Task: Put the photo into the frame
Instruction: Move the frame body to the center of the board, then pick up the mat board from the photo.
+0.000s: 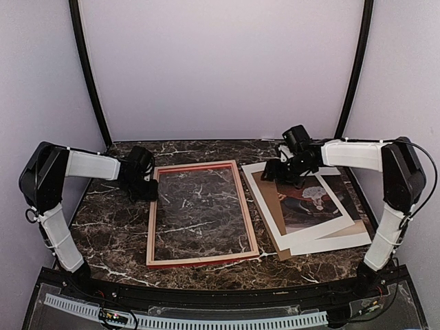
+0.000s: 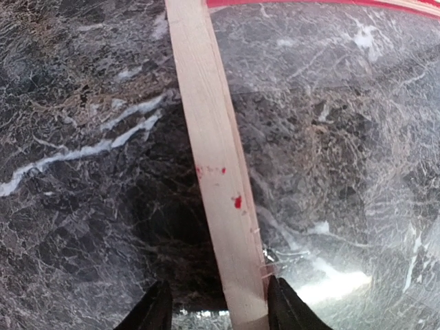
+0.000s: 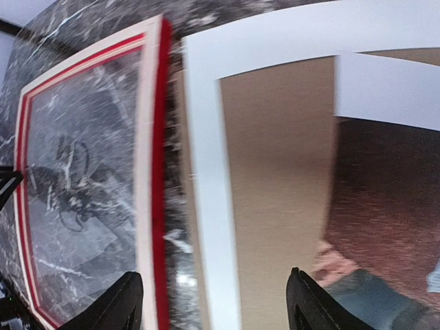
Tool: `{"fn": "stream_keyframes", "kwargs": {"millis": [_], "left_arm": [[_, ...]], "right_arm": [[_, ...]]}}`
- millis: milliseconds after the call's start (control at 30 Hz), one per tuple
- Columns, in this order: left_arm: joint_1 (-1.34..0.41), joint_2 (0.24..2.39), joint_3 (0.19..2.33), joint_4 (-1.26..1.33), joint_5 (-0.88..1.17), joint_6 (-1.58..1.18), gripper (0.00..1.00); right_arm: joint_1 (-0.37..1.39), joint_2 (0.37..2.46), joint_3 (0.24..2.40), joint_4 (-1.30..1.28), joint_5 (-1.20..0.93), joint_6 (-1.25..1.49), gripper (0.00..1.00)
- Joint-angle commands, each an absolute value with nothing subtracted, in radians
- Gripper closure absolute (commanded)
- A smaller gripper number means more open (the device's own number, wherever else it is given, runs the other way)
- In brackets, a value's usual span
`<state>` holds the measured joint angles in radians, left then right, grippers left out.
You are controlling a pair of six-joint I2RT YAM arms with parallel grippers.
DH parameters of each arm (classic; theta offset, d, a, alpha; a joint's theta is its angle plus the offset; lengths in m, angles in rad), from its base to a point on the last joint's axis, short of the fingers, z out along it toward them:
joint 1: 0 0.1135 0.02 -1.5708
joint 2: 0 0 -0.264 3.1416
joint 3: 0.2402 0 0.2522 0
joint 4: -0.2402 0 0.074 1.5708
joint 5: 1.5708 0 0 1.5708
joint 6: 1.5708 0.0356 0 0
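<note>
1. Now, flat on the marble counter (image 1: 110, 227), left of centre: frame (image 1: 152, 220), pale wood back up, red showing along the near rail, marble seen through the opening.
2. At the far end of the frame's left rail: left jaws, about half open, straddling that rail. From the left wrist view, one finger (image 2: 289, 313) right up against the rail's inner side, the other finger (image 2: 151, 313) standing apart from the outer side, bare counter in the gap. Not closed on the wood.
3. Just beside the frame's right rail: a loose stack of flat sheets lying askew, among them a white sheet (image 3: 206, 206) and a brown board (image 3: 275, 192).
4. Under the white sheet in that stack, face up: photo (image 1: 306, 203), a dark brown scene with a pale figure and a white margin, turned a little against the other sheets. Wholly outside the frame, to its right.
5. Over the far left part of the stack, above the white sheet and board: right jaws, wide open, nothing held between them. The fingertips do not touch the paper.
</note>
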<state>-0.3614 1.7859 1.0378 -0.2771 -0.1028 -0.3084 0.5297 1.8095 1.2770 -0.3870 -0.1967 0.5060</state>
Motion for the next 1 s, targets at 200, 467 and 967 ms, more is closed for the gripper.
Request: {"fn": "stream_keyframes", "kwargs": {"millis": [200,467,967], "left_arm": [[-0.249,1.829,1.082,-0.282,-0.236,-0.28,0.52],[-0.228,1.723,1.056,-0.212,-0.119,-0.315,0.18],[-0.56,1.643,1.149,-0.008,0.175,-0.476,0.08]], "right_arm": [[0.201,1.728,1.183,-0.466,0.044,0.405,0.24],[0.021,1.819,1.224,-0.467,0.115,0.328,0.23],[-0.041,1.829,1.083,-0.38,-0.112,0.319,0.34]]}}
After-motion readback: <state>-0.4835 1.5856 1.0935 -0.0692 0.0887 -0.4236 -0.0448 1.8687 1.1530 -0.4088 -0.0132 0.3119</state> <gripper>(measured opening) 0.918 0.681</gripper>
